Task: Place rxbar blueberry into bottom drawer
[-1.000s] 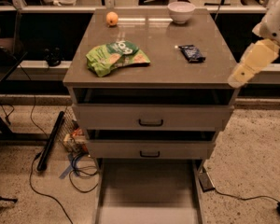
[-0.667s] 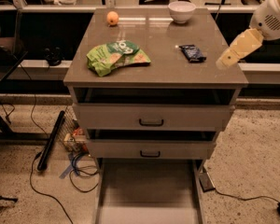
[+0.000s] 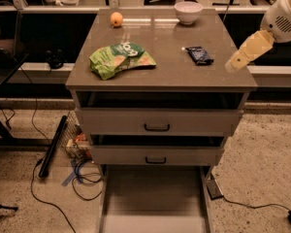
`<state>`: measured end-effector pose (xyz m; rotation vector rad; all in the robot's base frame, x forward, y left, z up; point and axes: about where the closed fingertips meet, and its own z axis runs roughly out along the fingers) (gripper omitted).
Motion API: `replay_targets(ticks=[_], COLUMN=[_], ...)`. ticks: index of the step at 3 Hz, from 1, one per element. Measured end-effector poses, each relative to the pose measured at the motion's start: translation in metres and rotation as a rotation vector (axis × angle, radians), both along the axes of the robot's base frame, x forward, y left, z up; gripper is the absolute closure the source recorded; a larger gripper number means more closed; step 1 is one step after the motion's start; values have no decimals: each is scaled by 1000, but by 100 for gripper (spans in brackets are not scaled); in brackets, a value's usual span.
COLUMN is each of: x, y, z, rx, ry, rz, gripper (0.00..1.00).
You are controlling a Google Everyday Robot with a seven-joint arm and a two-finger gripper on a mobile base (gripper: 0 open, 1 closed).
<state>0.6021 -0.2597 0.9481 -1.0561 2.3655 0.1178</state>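
Flat dark rxbar blueberry [image 3: 199, 55] (gripper [image 3: 234, 63] right)

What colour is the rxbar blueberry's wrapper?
The rxbar blueberry is dark navy-black in camera view; gripper hovers to its right.

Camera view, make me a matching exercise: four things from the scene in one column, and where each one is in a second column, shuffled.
Things:
1. rxbar blueberry
2. bottom drawer
3. gripper
4. orange

Places:
A. pulled open, down by the floor
B. back left of the cabinet top
C. lying flat on the right part of the cabinet top
D. in the air just off the cabinet top's right edge

Pairs: 1-C, 2-A, 3-D, 4-B.
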Motion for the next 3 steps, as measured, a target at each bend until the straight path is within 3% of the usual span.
replay_targets(ticks=[1, 3], x=[6, 77], y=[6, 46], z=[-5, -21], rx=[46, 155], ry=[6, 8], rz=[-7, -98], gripper=[0, 0])
